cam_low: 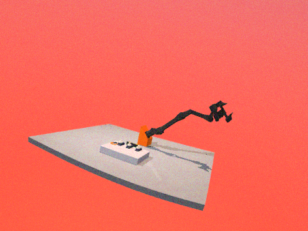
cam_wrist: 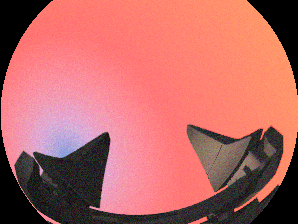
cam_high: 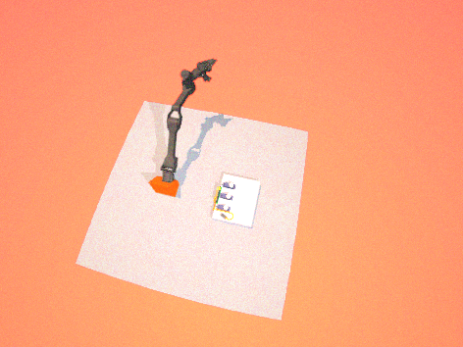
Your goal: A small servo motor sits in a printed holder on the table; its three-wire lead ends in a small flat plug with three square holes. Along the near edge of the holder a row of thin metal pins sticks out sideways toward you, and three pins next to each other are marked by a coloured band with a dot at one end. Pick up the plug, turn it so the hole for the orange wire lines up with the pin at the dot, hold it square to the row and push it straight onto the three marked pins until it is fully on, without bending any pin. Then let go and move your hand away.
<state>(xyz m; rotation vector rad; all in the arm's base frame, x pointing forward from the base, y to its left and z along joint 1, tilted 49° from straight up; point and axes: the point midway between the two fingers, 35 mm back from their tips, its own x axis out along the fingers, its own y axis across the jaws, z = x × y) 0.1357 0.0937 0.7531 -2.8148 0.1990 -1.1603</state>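
The holder, a white block (cam_high: 246, 201) (cam_low: 121, 154), lies on the table. Three dark servo-like bodies with pale tops stand along one side of it, one a dark servo body (cam_high: 226, 196) (cam_low: 129, 145). A yellow-orange lead loop (cam_high: 231, 215) (cam_low: 113, 143) lies at one corner of the holder; a small dark piece (cam_high: 224, 216) beside it looks like the plug. A green strip with yellow bits (cam_high: 218, 195) runs along the holder's edge facing the arm base. Single pins, the dot and the plug's holes are too small to tell. My gripper (cam_high: 212, 70) (cam_low: 229, 109) (cam_wrist: 148, 133) is open and empty, raised far from the holder.
The arm's orange base (cam_high: 165, 186) (cam_low: 143, 137) stands beside the holder, on the green strip's side. The pale square table top (cam_high: 196, 274) (cam_low: 179, 179) carries the arm's shadow. The wrist view shows only the fingers and the coloured background.
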